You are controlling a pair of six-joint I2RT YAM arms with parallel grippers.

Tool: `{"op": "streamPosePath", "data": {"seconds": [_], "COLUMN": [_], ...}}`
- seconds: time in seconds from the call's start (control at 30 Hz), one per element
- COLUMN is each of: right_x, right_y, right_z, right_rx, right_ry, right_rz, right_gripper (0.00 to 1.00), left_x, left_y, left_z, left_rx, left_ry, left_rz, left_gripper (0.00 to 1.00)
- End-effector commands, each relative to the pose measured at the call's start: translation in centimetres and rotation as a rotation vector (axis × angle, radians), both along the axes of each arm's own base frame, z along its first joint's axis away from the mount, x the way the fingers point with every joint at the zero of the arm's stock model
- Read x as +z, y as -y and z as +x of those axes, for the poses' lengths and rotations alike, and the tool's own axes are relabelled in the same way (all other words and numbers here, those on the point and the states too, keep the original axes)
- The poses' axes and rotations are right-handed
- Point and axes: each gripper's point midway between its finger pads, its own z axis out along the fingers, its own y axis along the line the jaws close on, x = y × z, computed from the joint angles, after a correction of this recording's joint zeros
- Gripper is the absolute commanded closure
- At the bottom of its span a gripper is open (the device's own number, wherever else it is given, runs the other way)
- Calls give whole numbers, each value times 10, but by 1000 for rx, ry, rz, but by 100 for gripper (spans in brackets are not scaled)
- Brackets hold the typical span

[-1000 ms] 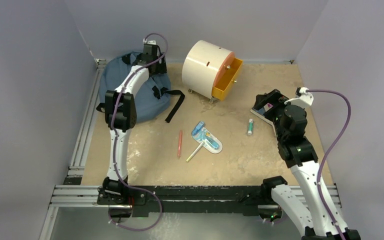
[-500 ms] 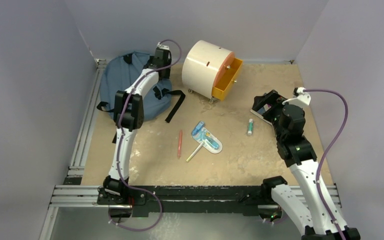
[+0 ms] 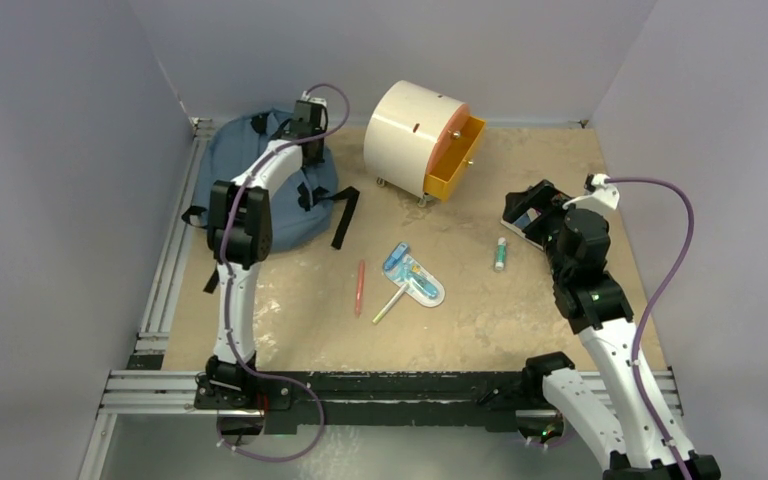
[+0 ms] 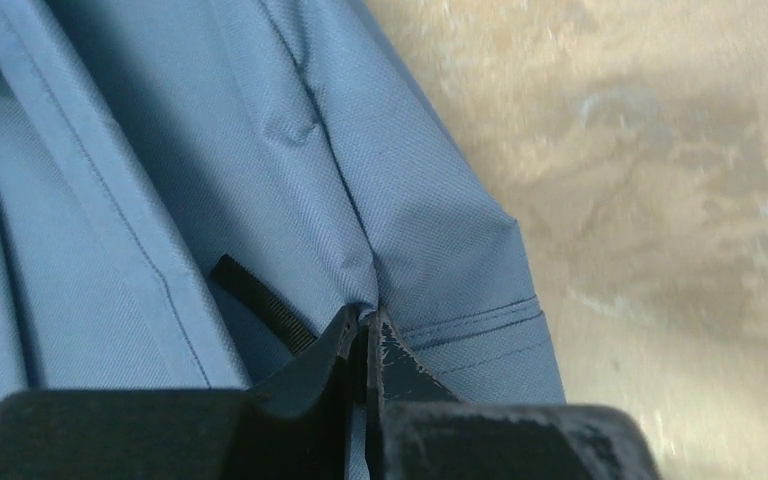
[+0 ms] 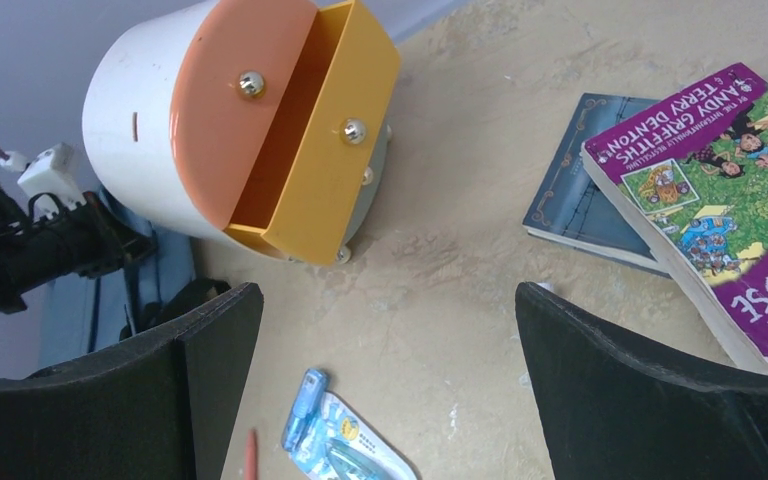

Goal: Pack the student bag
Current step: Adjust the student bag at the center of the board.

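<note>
The left end effector (image 4: 365,335) pinches the bag (image 4: 290,150) cloth tight. The right end effector (image 5: 390,340) gapes wide, empty. Upper right, a book (image 5: 720,190) reads "Andy Griffiths" and "Terry Denton".

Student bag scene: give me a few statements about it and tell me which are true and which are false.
1. The left gripper is shut on a fold of the student bag. True.
2. The right gripper is shut. False: it is open and holds nothing.
3. The orange drawer of the cream cabinet stands pulled out. True.
4. The red pen lies inside the bag. False: it lies on the table, apart from the bag.
</note>
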Motion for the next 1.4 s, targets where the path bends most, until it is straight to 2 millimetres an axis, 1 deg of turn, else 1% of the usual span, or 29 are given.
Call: {"op": "streamPosePath", "data": {"seconds": [0.0,0.07,0.1,0.13,0.17,0.23,0.33,0.4,0.43,0.47,0.57,0.7,0.8,0.83,0.93,1.0,1.13,1.17,1.27,1.37], "right_x": [14,18,19,21,24,27,39,42,49,52,61,72,78,83,90,93,99,95,93,83], "right_y": [-6,-9,-11,-14,-16,-21,-25,-37,-43,-47,-68,-90,-110,-117,-147,-170,-220,-230,-251,-263], "right_z": [5,6,6,6,6,6,7,5,6,7,6,7,8,8,7,6,5,10,20,33], "right_rx": [22,40,52,65,79,114,156,225,249,267,371,462,507,516,548,565,616,608,615,596], "right_ry": [61,74,79,87,95,110,164,178,201,210,226,238,226,229,216,194,144,125,81,40], "right_rz": [30,38,40,42,42,34,-3,4,18,30,86,202,287,318,423,524,681,707,803,882], "right_gripper": [1,1,1,1,1,1,1,2,3,3,4,4,2,1,1,1,1,1,1,1], "left_x": [78,105,112,127,137,144,164,178,191,198,216,236,245,244,249,253,254,254,257,258], "left_y": [10,13,12,12,12,11,12,12,10,9,15,21,27,27,33,35,39,40,42,44], "left_z": [-26,-38,-47,-51,-59,-77,-102,-120,-131,-140,-168,-206,-231,-238,-257,-267,-280,-283,-290,-297], "left_rx": [-65,-103,-114,-124,-138,-159,-205,-222,-225,-223,-283,-345,-392,-400,-444,-469,-509,-518,-544,-561], "left_ry": [79,135,149,180,197,207,250,281,312,332,372,420,440,436,450,467,483,487,499,504], "left_rz": [-99,-122,-125,-132,-136,-140,-158,-180,-187,-194,-241,-301,-345,-357,-390,-406,-421,-423,-432,-446], "left_gripper": [100,100,100,100,100,100,100,100,100,100,100,100,100,100,100,100,100,100,100,100]}}
